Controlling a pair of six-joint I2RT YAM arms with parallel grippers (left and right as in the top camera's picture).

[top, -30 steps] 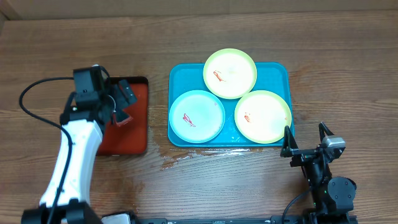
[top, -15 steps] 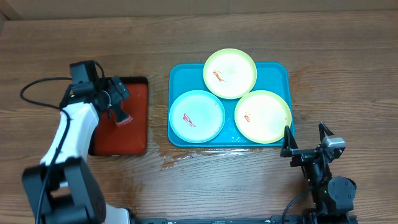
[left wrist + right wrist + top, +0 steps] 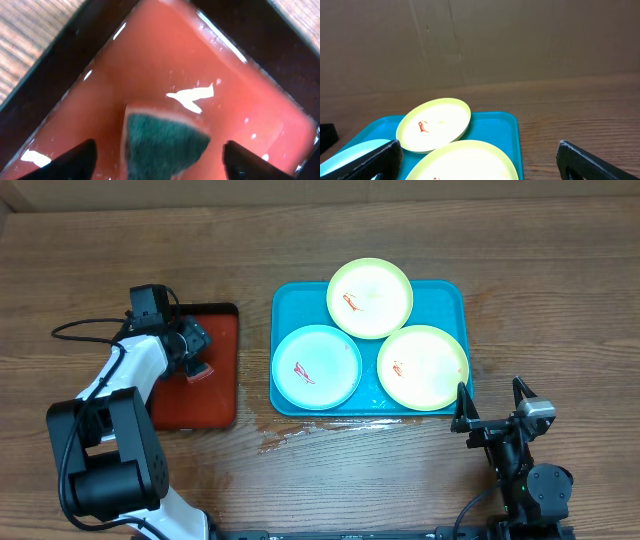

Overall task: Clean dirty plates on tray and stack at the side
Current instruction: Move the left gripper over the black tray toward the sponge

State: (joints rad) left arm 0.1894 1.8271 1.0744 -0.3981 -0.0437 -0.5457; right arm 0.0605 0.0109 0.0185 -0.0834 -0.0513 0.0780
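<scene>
Pale yellow-green plates (image 3: 370, 298), two, pale blue-white plate (image 3: 317, 366), one, red smears (image 3: 350, 302), three, one per plate, turquoise tray (image 3: 290, 300), one, red tray (image 3: 222, 395), one, green sponge (image 3: 165, 145), one, robot arms (image 3: 128, 372), two.

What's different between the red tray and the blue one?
The red tray is smaller, with a black rim; the turquoise tray is larger and one colour throughout. The red tray holds a green sponge and glistens wet; the turquoise tray holds two yellow-green plates and a pale blue plate, each smeared red. Both are rectangular with rounded corners, flat on the wooden table.
</scene>
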